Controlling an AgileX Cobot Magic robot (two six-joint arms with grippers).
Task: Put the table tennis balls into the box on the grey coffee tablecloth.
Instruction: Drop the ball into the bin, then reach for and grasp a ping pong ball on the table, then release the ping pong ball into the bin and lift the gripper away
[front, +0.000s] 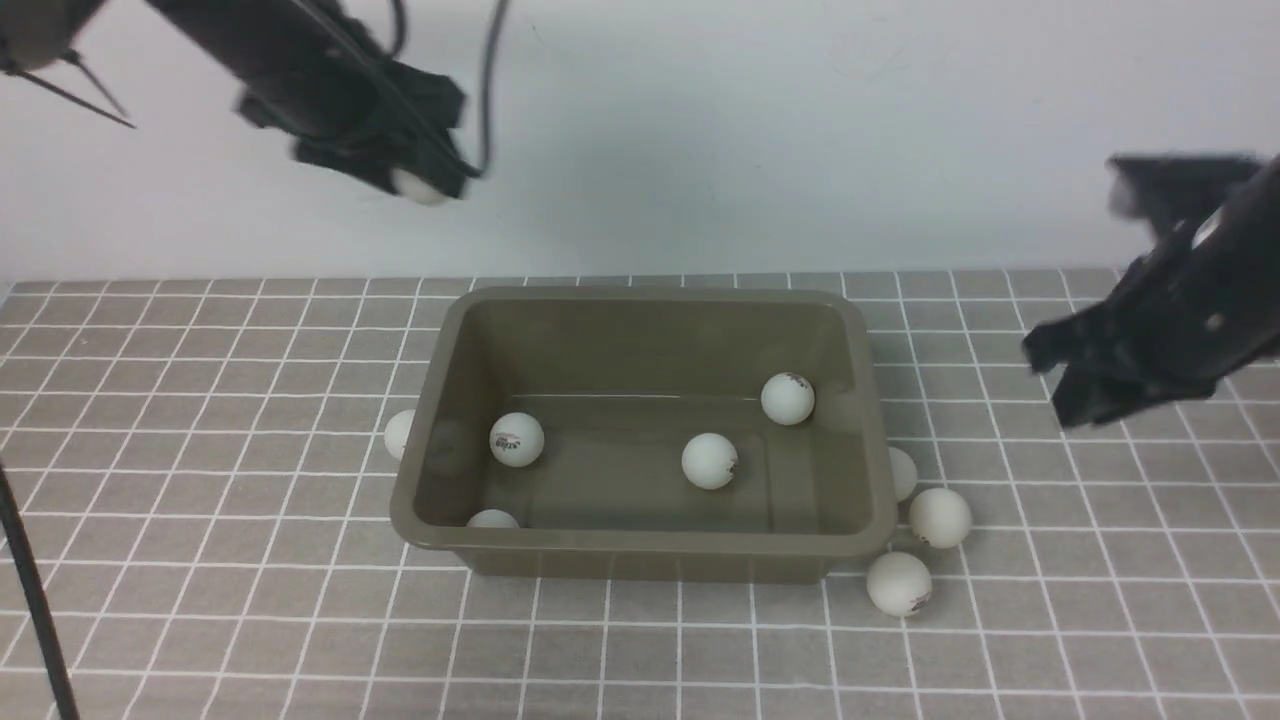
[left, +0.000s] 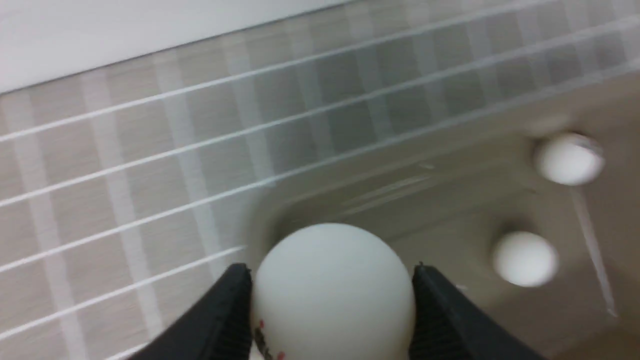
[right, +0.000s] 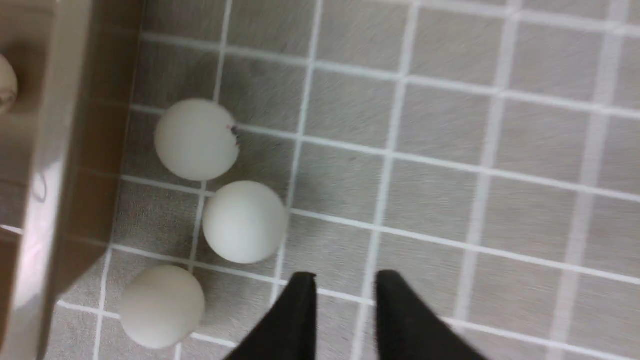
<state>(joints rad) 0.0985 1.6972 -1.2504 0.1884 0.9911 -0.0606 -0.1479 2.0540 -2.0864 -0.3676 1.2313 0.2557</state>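
Left gripper (front: 425, 185) clamped on one ball (left: 332, 290), raised above the far left corner of the box (front: 640, 548). Right gripper (right: 345, 277) – jaws a narrow gap apart, nothing between – hangs over the cloth (front: 200, 500) near three balls (front: 939, 517) lying beside the box's right wall. Four balls (front: 709, 461) inside the box – one more ball (front: 400, 434) outside, against its left wall

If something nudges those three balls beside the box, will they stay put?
Probably not: round balls on flat cloth should roll, though the box wall may stop them. Likely light too: the left gripper carries a ball in a simple pinch.
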